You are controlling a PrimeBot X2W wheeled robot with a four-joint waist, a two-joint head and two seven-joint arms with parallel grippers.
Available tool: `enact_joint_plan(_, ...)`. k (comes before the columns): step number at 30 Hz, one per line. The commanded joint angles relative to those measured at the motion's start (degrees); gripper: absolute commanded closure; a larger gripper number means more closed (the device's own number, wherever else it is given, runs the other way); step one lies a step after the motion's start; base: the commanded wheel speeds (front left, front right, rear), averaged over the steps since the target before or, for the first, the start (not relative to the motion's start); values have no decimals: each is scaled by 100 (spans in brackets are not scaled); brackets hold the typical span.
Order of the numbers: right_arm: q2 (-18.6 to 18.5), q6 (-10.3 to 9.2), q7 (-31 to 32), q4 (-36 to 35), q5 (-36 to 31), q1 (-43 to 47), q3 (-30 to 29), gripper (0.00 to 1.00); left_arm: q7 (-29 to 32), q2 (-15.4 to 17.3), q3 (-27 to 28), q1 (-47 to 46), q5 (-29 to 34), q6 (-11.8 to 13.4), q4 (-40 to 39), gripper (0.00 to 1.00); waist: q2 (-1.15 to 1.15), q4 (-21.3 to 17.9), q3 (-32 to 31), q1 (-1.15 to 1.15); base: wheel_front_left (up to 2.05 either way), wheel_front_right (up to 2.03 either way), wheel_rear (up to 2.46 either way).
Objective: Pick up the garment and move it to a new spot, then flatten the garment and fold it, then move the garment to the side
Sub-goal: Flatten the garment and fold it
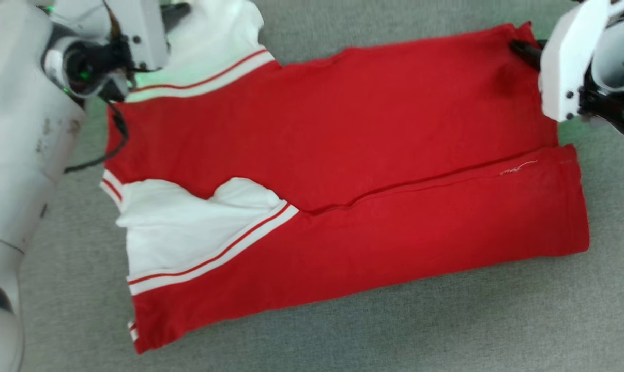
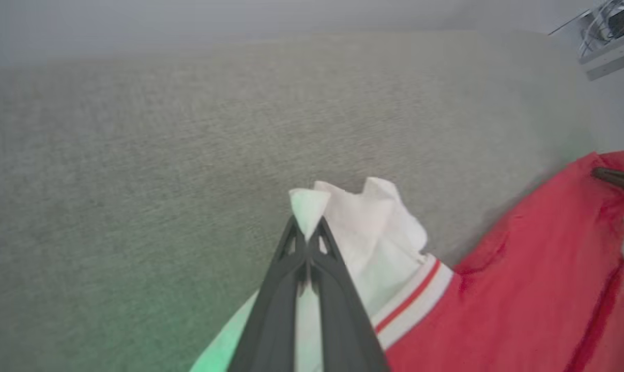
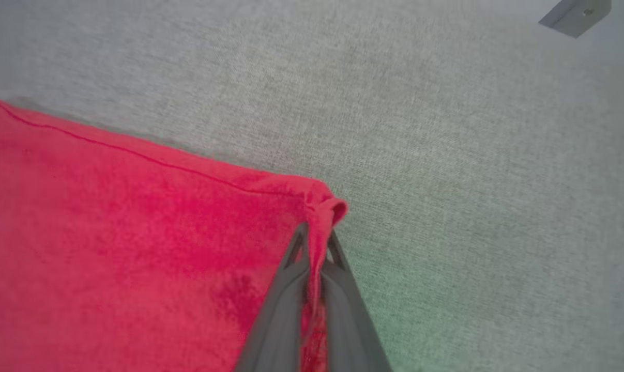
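Observation:
The garment [image 1: 343,170], a red jersey with white panels and red-and-white striped trim, lies across the grey cloth-covered surface [image 1: 394,330] with its near long edge folded over. My left gripper [image 2: 307,227] is shut on a white corner of the garment [image 2: 363,227] at the far left. The right gripper [image 3: 317,235] is shut on the garment's [image 3: 136,232] red far-right corner, its dark fingertip [image 1: 523,50] showing at that corner in the head view.
My pale left forearm [image 1: 17,155] fills the left edge of the head view, with a black cable [image 1: 116,139] hanging over the garment's left side. A grey bracket [image 3: 575,15] sits beyond the surface.

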Motion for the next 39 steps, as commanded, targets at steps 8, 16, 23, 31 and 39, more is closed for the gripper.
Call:
enact_joint_plan(8, -829, -8, -418, -882, 361, 604, 400, 100, -492, 696, -131, 925, -573, -21, -1783, 100, 0, 507, -1148, 0, 0, 0, 0)
enact_joint_plan(16, -1831, -8, -670, -1969, 666, 1681, 517, 100, -1143, 1864, -227, 2453, -1015, -21, -4072, 100, 0, 750, -1460, 0, 0, 0, 0)
enact_joint_plan(23, -2523, -8, -1071, -2605, 785, 2766, 105, 100, -1996, 2605, -242, 3908, -1306, 61, -5415, 100, 0, 913, -1461, 0, 0, 0, 0)
enact_joint_plan(31, -2661, -8, -1538, -2955, 696, 3769, -591, 100, -2628, 2820, -373, 4908, -1530, 103, -5929, 100, 0, 1008, -1359, 0, 0, 0, 0)
enact_joint_plan(39, -2321, -8, -1640, -2672, 169, 4294, -1050, 100, -2622, 2435, -654, 5043, -1333, 122, -5364, 100, 0, 1014, -1233, 0, 0, 0, 0)
